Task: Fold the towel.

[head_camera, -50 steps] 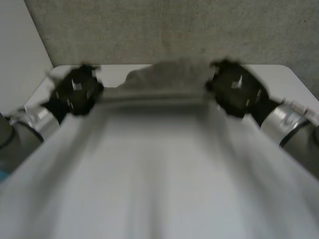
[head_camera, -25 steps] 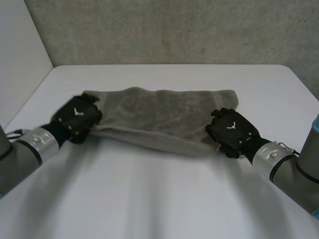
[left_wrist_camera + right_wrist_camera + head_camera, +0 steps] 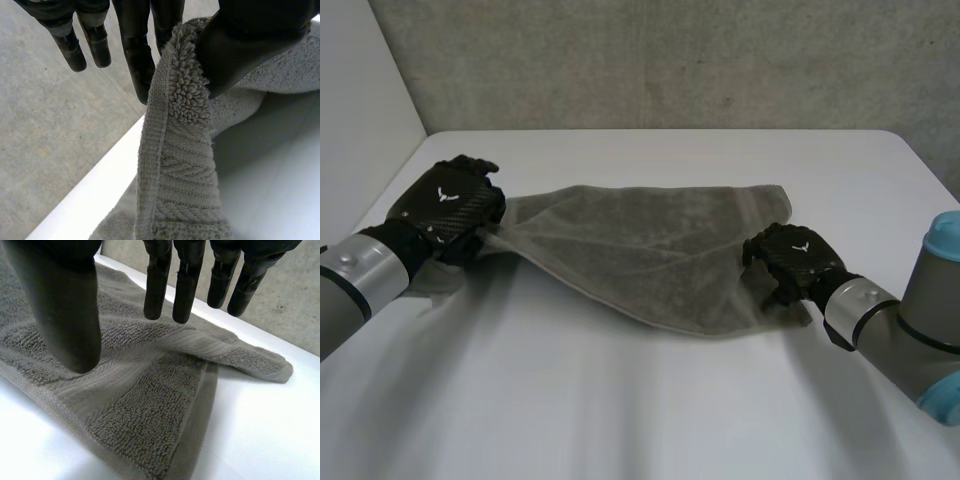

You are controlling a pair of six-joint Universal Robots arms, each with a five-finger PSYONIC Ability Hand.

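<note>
Towel (image 3: 650,240), long axis side to side

The towel (image 3: 650,250) is a plain grey-brown. In the left wrist view its looped pile gives way to a flat woven band with herringbone ribs along the hem. The left robot hand (image 3: 445,205) and the right robot hand (image 3: 792,258) are black, each with a small white mark on its back. The bench (image 3: 640,400) is white. The wall (image 3: 670,60) behind is mottled grey. The right arm bears a light-blue cap (image 3: 942,240) and a silvery cuff (image 3: 855,305).
</note>
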